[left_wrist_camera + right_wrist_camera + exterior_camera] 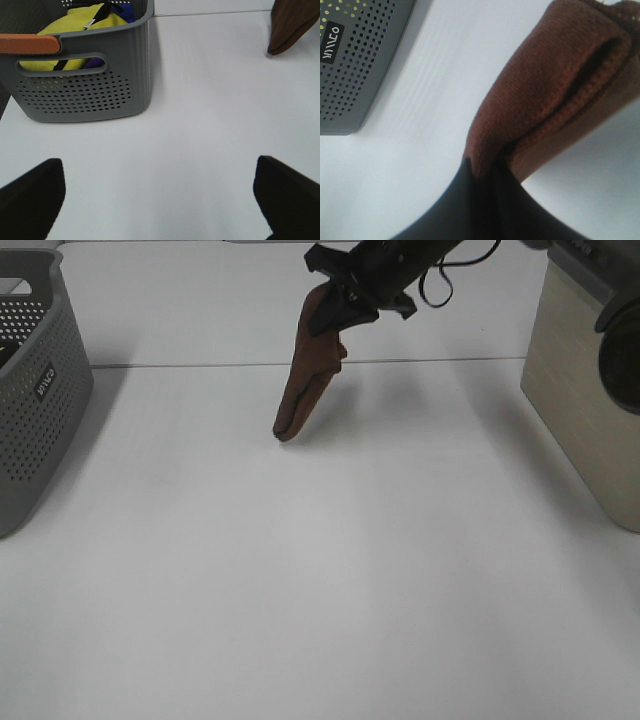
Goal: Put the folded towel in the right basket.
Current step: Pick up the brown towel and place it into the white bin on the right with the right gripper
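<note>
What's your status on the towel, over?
Right gripper, jaws shut on folded towel, hanging, tip near table. Left gripper open, by grey basket. Nothing seen between towel and right basket.

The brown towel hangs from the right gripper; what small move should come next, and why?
Probably carry it to the right, a little higher. The right gripper is shut on the towel, whose lower end hangs close to the table, and the beige right basket stands apart at the right edge.

Lab: white tbl (330, 590) w/ grey basket (30, 390)
</note>
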`<action>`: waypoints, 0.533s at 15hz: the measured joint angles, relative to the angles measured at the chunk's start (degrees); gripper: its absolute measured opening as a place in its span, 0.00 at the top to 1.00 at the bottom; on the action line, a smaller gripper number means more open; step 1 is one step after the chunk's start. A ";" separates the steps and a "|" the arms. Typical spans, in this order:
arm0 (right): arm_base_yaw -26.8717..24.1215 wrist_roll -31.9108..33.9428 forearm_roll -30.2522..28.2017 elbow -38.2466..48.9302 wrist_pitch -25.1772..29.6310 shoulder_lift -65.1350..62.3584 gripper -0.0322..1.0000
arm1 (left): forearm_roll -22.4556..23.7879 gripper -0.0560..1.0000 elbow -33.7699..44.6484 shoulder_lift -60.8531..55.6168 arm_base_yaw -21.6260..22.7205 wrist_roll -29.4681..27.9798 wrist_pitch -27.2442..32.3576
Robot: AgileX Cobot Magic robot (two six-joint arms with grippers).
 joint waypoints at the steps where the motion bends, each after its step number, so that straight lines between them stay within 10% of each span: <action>1: -0.29 0.23 -1.60 -0.06 0.11 -2.46 0.92 | 0.00 0.03 0.00 0.00 0.00 0.00 0.00; 8: -11.57 2.92 -13.12 -0.11 0.29 -21.49 0.92 | 0.00 0.03 0.00 0.00 0.00 0.00 0.00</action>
